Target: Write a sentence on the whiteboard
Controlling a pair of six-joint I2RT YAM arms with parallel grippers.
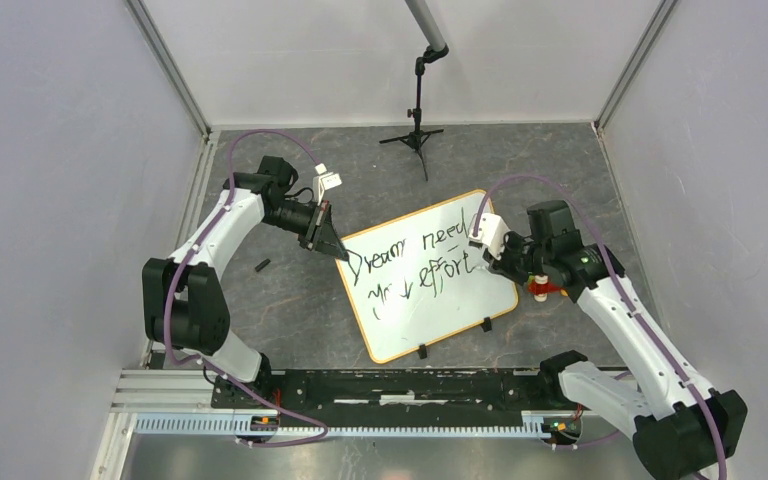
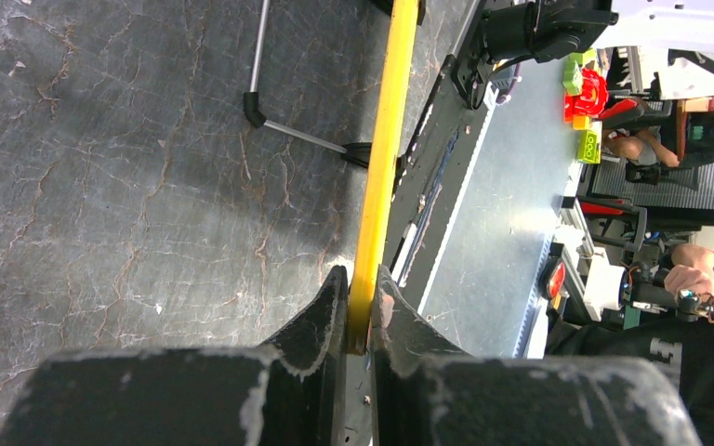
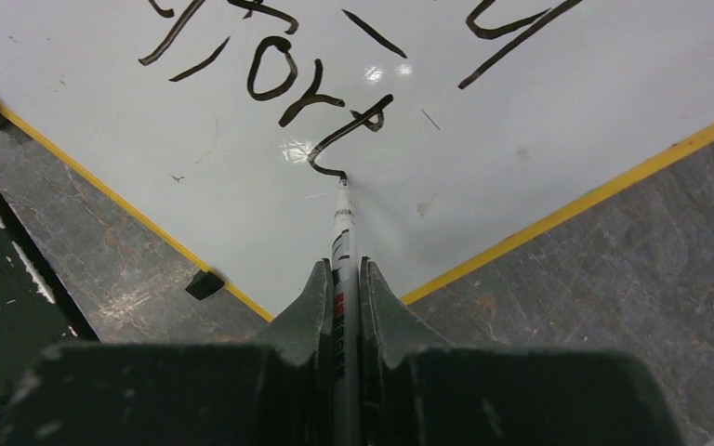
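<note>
The whiteboard (image 1: 460, 305) lies tilted on the dark table, its white face (image 3: 232, 200) edged in yellow. The sentence (image 1: 415, 268) runs in two black handwritten lines, and its last letters (image 3: 284, 84) show in the right wrist view. My left gripper (image 1: 332, 246) is shut on the board's upper-left rim; the yellow rim (image 2: 386, 139) sits edge-on between its jaws (image 2: 361, 279). My right gripper (image 1: 487, 262) is shut on a grey marker (image 3: 342, 228), clamped between the jaws (image 3: 342, 271). The marker's tip touches the board at the end of the final stroke.
A black tripod stand (image 1: 418, 130) is at the back of the table; part of the whiteboard's own support is in the left wrist view. A small black cap (image 1: 262, 266) lies left of the board. A red-orange toy (image 1: 540, 290) sits under my right wrist. Two black clips (image 1: 486, 324) mark the board's near edge.
</note>
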